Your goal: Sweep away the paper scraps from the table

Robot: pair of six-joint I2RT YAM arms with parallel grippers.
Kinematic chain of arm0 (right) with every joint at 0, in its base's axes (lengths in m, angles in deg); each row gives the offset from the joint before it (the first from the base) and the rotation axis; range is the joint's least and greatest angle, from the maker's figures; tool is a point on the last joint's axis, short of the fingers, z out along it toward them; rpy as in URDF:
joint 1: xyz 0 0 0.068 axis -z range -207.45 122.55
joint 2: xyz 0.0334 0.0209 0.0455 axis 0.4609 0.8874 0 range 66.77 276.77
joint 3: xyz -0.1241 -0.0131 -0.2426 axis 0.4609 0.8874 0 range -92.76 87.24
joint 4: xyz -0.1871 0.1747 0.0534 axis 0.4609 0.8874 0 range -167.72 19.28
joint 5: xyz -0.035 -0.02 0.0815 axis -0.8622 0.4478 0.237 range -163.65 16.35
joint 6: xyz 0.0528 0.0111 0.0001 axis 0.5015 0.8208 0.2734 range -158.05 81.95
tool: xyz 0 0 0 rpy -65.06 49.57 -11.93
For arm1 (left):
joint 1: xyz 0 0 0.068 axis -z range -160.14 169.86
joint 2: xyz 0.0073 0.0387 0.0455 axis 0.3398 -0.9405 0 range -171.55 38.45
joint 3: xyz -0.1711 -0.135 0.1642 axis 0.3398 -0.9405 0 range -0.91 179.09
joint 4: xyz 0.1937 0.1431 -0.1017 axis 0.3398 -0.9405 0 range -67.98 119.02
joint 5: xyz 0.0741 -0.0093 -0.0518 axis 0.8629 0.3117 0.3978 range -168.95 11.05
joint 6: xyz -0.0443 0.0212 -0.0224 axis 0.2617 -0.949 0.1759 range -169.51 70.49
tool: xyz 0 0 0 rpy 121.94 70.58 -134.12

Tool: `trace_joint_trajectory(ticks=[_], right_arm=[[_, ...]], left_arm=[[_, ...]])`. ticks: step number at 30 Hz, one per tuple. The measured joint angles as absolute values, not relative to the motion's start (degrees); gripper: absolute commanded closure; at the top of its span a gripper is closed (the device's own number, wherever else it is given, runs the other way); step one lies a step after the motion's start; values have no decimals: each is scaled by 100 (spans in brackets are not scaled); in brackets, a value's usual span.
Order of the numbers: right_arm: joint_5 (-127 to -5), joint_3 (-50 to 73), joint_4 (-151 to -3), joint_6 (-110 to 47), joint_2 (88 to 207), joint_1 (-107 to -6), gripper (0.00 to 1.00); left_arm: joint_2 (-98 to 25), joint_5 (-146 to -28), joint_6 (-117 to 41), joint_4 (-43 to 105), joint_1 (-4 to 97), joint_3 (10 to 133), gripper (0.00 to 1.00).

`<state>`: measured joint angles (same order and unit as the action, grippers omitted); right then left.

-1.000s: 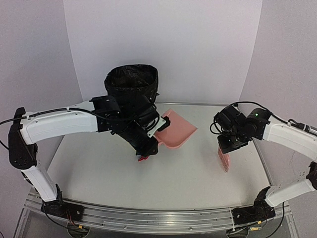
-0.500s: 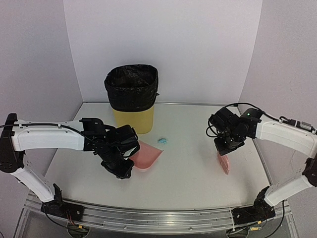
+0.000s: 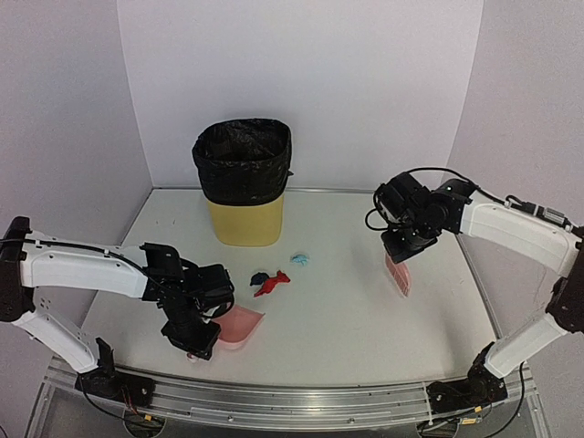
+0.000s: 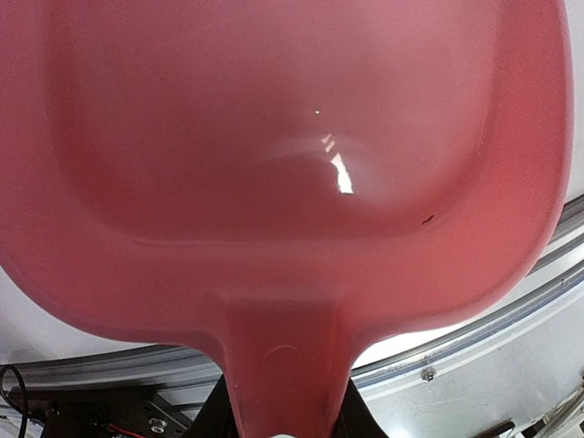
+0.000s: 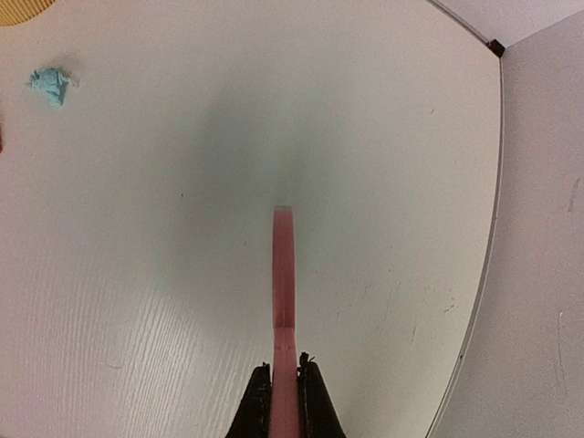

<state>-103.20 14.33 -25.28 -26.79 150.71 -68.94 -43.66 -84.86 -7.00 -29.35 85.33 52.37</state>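
Note:
Three paper scraps lie mid-table: a navy wad (image 3: 259, 277), a red wad (image 3: 273, 284) and a light blue wad (image 3: 299, 259), which also shows in the right wrist view (image 5: 51, 85). My left gripper (image 3: 203, 339) is shut on the handle of the pink dustpan (image 3: 239, 327), held low near the front edge, left of the scraps; the pan looks empty in the left wrist view (image 4: 292, 164). My right gripper (image 3: 399, 257) is shut on the pink brush (image 3: 397, 276), hanging over the table (image 3: 347, 319) right of the scraps; it shows edge-on in the right wrist view (image 5: 285, 301).
A yellow bin with a black liner (image 3: 243, 182) stands at the back, left of centre. White walls close in the back and sides. A metal rail (image 3: 301, 406) runs along the front edge. The table's right edge (image 5: 479, 301) is close to the brush.
My left arm swung the dustpan from beside the bin down to the front left. The navy and red wads now show. My right gripper moved the brush slightly left and back.

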Motion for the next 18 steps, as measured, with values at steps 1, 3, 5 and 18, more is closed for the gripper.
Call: trace_joint_trajectory(ticks=[1,3,5,18], right_arm=[[-10322,1338,-2591,-2783,15129,-6894,100],[-10328,1133,-2823,-3075,15288,-6887,100],[-10326,972,-3088,-3413,15458,-6883,100],[-9527,30,-4631,-5306,17132,-6877,100]], left_arm=[[-4408,-8523,-700,-2924,8532,5208,100],[-4562,-8560,-706,-2862,8533,5195,100],[-4755,-8589,-735,-2752,8533,5196,100],[-5548,-8582,-1123,-2484,8453,5388,100]])
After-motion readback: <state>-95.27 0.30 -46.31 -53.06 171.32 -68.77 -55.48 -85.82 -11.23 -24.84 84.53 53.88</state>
